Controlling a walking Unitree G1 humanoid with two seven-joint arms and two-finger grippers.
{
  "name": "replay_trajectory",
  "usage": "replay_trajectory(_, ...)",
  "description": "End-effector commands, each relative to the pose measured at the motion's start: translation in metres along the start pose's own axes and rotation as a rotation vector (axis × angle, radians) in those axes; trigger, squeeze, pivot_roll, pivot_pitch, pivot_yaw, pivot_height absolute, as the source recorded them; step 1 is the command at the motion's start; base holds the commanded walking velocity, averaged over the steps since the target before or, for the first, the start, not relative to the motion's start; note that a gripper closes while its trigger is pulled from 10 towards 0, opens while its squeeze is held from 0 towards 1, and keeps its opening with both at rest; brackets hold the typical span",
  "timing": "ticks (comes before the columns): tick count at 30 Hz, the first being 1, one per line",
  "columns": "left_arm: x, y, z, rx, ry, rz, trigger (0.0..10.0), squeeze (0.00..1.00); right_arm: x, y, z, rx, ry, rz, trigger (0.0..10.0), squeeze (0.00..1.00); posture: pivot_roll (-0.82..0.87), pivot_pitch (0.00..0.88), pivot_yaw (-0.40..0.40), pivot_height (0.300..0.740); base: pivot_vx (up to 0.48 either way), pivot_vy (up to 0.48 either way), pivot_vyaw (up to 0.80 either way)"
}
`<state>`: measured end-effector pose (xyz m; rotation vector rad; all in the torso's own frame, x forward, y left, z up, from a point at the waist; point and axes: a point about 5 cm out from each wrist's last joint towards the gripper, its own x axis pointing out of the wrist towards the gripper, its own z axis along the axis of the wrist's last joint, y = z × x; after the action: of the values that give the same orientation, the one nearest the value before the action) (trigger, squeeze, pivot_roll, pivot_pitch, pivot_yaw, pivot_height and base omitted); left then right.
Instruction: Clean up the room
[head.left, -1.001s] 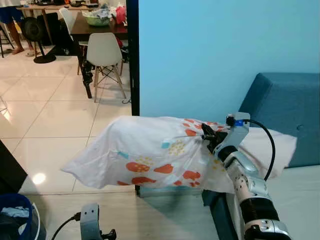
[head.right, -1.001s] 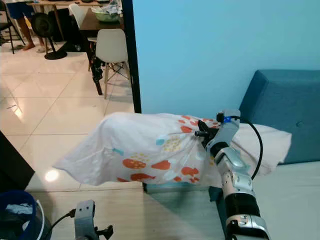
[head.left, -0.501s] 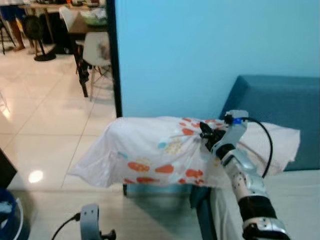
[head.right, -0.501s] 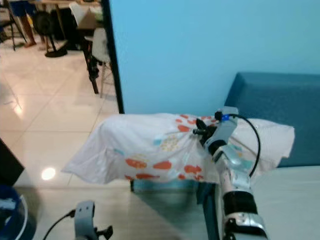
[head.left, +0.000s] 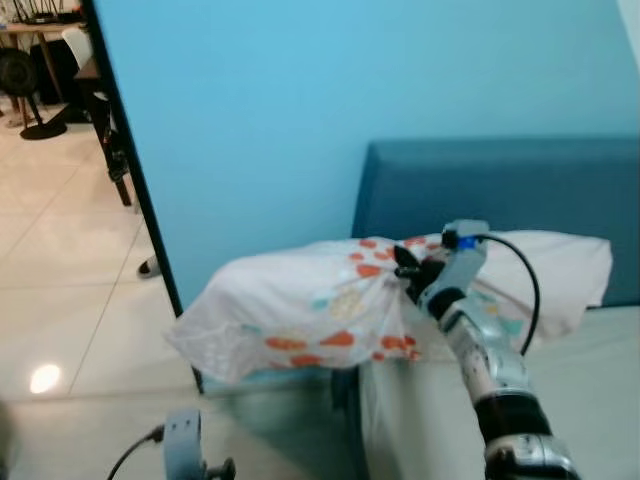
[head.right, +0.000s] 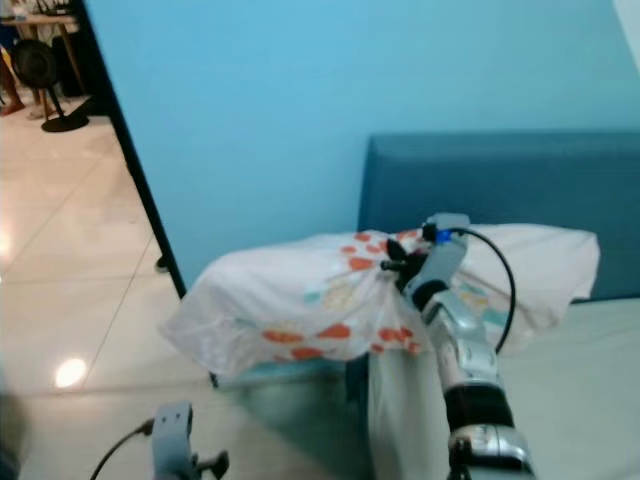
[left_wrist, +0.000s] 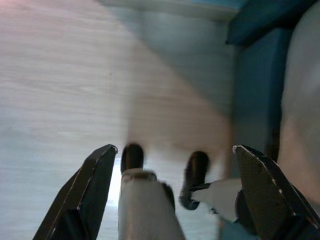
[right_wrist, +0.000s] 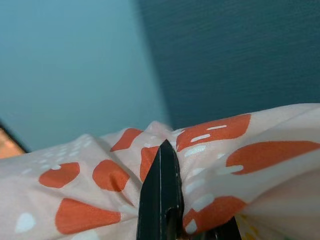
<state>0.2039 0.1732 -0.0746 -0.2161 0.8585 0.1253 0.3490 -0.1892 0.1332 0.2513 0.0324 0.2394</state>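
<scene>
Right gripper (head.left: 408, 268) pinches the soft, crumpled white pillow (head.left: 300, 315), orange-blotched, over the blue bed (head.left: 500, 185); left gripper (left_wrist: 175, 165) hangs, fingers spread.

Bed (head.left: 590, 400): pale mattress surface, teal upholstered headboard (head.left: 500, 195) behind it, against blue wall. Pillow (head.left: 330, 310), white with orange and teal print, held above bed's left edge, just in front of headboard, overhanging past bed toward floor (head.left: 70, 290). Floor: glossy pale tile left of bed, light wood-tone strip nearer camera beside bed.
</scene>
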Motion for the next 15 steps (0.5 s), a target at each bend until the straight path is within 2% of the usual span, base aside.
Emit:
replay_trajectory(1, -0.001, 0.001, -0.006, 0.01, 0.022, 0.007, 10.0, 0.0, 0.005, 0.009, 0.018, -0.033, -0.081, 0.037, 10.0, 0.0, 0.01, 0.0, -0.079, 0.74, 0.0, 0.0, 0.0)
replay_trajectory(10, -0.001, 0.001, -0.005, 0.012, 0.017, 0.008, 10.0, 0.0, 0.005, 0.008, 0.016, -0.074, -0.063, 0.032, 10.0, 0.0, 0.0, 0.0, -0.078, 0.74, 0.0, 0.0, 0.0)
replay_trajectory(15, -0.001, 0.002, -0.004, 0.011, 0.012, 0.007, 10.0, 0.0, 0.002, -0.022, 0.009, -0.139, 0.015, -0.114, 10.0, 0.0, 0.01, 0.0, -0.076, 0.74, 0.0, 0.0, 0.0)
